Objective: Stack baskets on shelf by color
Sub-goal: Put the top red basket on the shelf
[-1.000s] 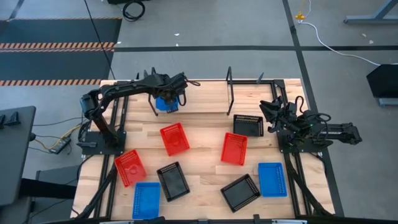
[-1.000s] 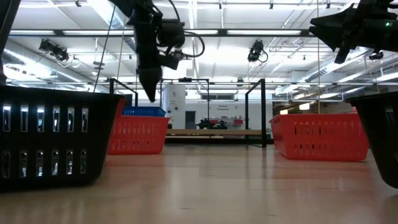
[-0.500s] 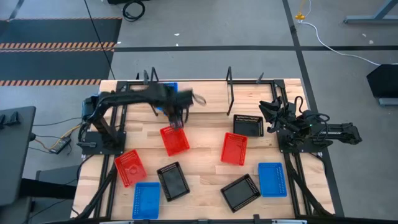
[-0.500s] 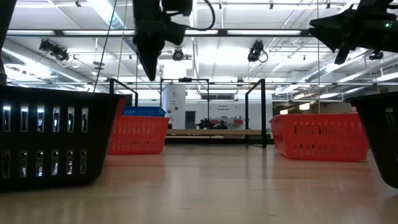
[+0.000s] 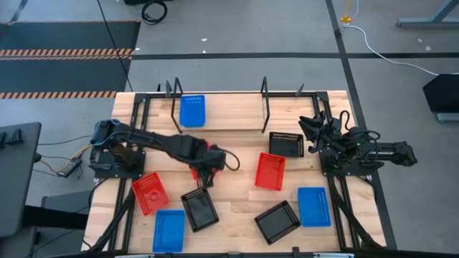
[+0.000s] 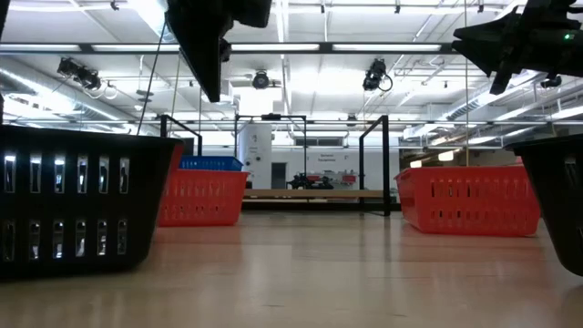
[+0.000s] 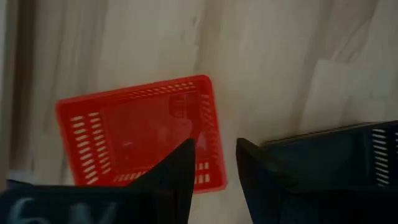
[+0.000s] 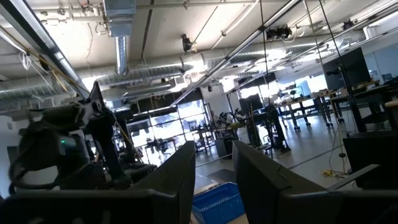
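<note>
Counting baskets — three red (image 5: 270, 171), three blue (image 5: 192, 110), three black (image 5: 286, 144); both arms' fingers parted, empty.

table (image 5: 237, 208): slatted light wood | shelf (image 5: 229, 107) at its far edge: one blue basket (image 5: 191, 110) lying on the board | on tabletop: red baskets (image 5: 270, 171), black baskets (image 5: 277, 221) (one (image 5: 287, 144) just beside the shelf), blue baskets (image 5: 313, 206), scattered apart
</note>
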Motion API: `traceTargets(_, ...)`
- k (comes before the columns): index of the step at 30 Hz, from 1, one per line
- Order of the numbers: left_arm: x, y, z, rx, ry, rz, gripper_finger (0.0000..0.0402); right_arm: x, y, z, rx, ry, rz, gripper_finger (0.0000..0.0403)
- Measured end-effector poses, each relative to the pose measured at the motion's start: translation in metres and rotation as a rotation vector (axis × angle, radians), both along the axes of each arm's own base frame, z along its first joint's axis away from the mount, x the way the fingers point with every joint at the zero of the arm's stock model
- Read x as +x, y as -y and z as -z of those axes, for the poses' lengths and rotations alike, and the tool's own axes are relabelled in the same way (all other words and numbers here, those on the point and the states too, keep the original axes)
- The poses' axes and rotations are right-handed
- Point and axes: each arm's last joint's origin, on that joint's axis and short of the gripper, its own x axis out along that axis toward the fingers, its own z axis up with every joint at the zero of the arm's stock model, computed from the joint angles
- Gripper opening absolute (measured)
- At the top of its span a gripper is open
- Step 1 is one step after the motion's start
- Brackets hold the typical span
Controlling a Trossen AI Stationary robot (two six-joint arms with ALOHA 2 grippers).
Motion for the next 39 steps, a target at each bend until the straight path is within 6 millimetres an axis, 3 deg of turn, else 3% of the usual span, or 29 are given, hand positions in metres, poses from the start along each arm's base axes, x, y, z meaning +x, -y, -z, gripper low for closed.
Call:
traceTargets(5,0.005,0.004,0.013,-0.010,-0.046,-0.050,0.0163,0.000,0.000,0.000,0.018,0.009,-0.010,0.0114)
traceTargets(11,0.017,0.008,0.043,-0.009,-0.139,-0.040,0.0200,0.000,0.000,-0.001,0.019,0.016,-0.012,0.0114)
traceTargets(20,0.034,0.009,0.091,0.014,-0.255,-0.008,0.0215,0.000,0.000,0.000,0.017,0.009,-0.013,0.0114)
traceTargets(25,0.039,0.010,0.110,0.018,-0.297,0.059,0.0168,0.000,0.000,0.000,0.017,0.008,-0.013,0.0114)
traceTargets(32,0.040,0.011,0.108,0.019,-0.295,0.110,0.0024,0.000,0.000,0.000,0.012,0.005,-0.010,0.0114)
traceTargets(39,0.055,0.014,0.082,-0.002,-0.202,0.123,0.0009,0.000,0.000,0.000,0.015,0.006,-0.008,0.0114)
